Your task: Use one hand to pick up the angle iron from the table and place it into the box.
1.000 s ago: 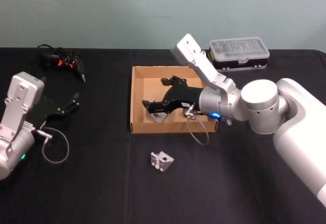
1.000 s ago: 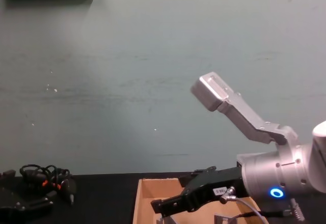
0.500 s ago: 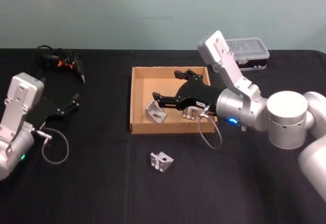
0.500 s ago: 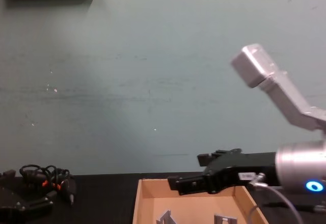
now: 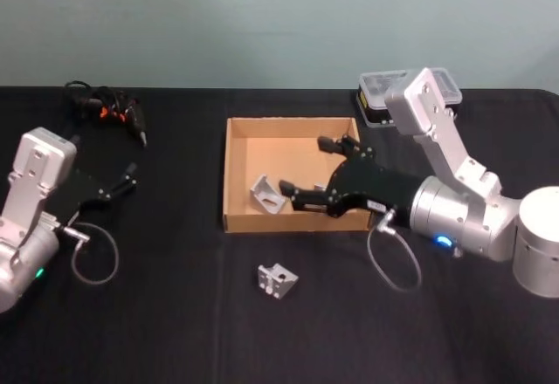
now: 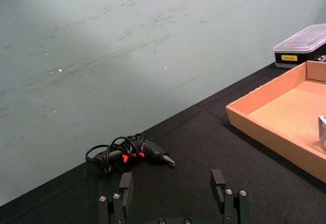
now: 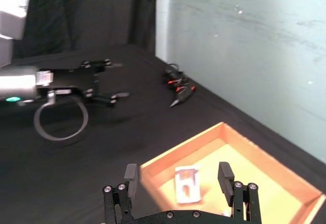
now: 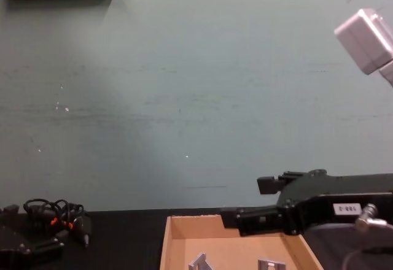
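Note:
The tan box (image 5: 240, 153) sits mid-table. One angle iron (image 5: 266, 194) lies inside it near the left wall, and the chest view shows two angle irons (image 8: 198, 261) (image 8: 268, 264) in the box (image 8: 178, 242). Another angle iron (image 5: 277, 279) lies on the black table (image 5: 175, 314) in front of the box. My right gripper (image 5: 306, 168) hovers open and empty over the box's right half. In the right wrist view, its fingers (image 7: 131, 175) frame an angle iron (image 7: 187, 184) below. My left gripper (image 5: 127, 179) rests open at the far left.
A black case with a clear lid (image 5: 393, 96) stands behind the box at the right. A corded hand tool with orange marks (image 5: 109, 109) lies at the back left. Cable loops hang from both wrists.
My right gripper drew back to the right and upward. The left arm stayed put.

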Controlling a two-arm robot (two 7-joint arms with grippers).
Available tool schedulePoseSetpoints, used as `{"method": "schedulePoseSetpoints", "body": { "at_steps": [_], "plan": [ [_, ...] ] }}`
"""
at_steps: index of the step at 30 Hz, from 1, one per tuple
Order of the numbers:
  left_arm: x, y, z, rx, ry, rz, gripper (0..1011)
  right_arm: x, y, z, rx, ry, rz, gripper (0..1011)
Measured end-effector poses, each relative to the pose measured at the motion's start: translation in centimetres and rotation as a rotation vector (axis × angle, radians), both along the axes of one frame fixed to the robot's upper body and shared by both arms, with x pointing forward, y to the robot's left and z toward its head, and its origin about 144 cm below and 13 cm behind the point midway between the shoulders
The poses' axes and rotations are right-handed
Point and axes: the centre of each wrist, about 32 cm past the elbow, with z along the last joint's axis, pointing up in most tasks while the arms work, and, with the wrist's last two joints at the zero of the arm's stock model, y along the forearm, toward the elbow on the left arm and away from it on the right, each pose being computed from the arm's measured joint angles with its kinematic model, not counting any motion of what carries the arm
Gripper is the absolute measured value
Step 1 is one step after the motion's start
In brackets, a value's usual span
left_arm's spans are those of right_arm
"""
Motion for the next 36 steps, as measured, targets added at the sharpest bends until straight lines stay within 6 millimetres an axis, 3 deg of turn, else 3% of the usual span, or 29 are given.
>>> {"method": "schedulePoseSetpoints", "body": {
  "at_steps": [14, 36],
  "plan": [
    [0.0, 0.0, 0.0, 0.0, 0.0, 0.0, 1000, -2.0, 1.3, -0.3, -0.074, 0.173, 0.1, 1004],
    [0.0, 0.0, 0.0, 0.0, 0.0, 0.0, 1000, -0.6, 3.7, -2.8, -0.214, 0.325, 0.112, 1004]
  ]
}}
